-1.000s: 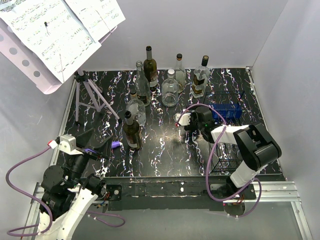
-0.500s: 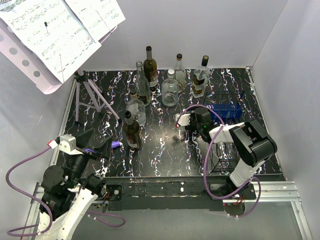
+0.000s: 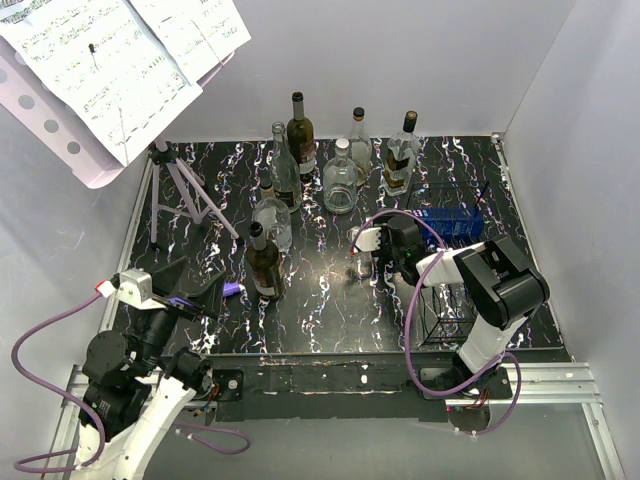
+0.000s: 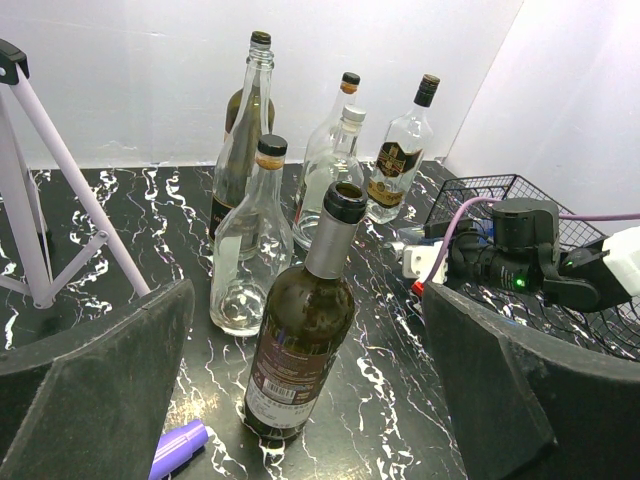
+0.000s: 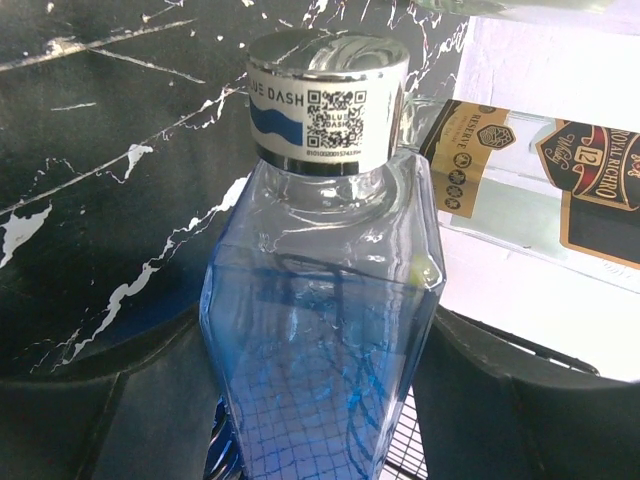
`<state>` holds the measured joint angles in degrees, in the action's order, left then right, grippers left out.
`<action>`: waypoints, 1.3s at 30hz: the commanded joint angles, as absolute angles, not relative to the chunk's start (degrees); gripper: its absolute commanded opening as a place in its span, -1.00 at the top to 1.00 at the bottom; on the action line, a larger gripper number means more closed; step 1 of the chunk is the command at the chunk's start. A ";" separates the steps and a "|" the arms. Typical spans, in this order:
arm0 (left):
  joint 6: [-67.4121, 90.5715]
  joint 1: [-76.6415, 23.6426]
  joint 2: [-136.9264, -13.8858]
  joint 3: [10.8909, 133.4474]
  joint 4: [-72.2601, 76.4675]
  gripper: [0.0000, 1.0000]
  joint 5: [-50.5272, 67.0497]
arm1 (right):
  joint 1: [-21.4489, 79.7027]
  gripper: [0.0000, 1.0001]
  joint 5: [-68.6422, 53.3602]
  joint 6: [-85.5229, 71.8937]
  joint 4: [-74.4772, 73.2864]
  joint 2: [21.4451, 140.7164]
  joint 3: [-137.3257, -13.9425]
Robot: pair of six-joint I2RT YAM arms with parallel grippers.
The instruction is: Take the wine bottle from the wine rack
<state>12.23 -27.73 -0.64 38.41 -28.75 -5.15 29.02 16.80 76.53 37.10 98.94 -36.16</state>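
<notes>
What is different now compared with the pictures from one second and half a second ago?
The right arm shifted its elbow slightly left and toward the far wall; the right gripper stayed by the blue bottle in the wine rack. Nothing was visibly taken or released. Left arm and standing bottles unchanged.

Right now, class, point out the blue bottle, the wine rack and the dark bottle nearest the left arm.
blue bottle [image 5: 320, 340]: right wrist view, glass body
wine rack [image 3: 447, 318]: top external view, near wire grid end
dark bottle [image 4: 305, 310]: left wrist view, body above label
</notes>
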 commanded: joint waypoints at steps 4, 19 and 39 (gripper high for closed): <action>12.22 -27.95 -1.49 39.20 -29.09 -0.96 -5.27 | 29.79 -0.19 17.31 76.99 41.66 97.91 -35.24; 12.22 -27.95 -1.76 39.11 -29.00 -0.96 -5.01 | 32.34 0.16 16.26 75.24 39.38 94.48 -36.04; 12.30 -27.95 -1.76 39.20 -28.92 -0.96 -4.92 | 38.40 0.30 17.05 72.69 33.93 89.91 -39.72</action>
<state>12.23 -27.79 -0.69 38.41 -28.73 -5.10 36.49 16.32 73.41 31.05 93.54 -36.07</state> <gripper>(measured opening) 0.981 0.708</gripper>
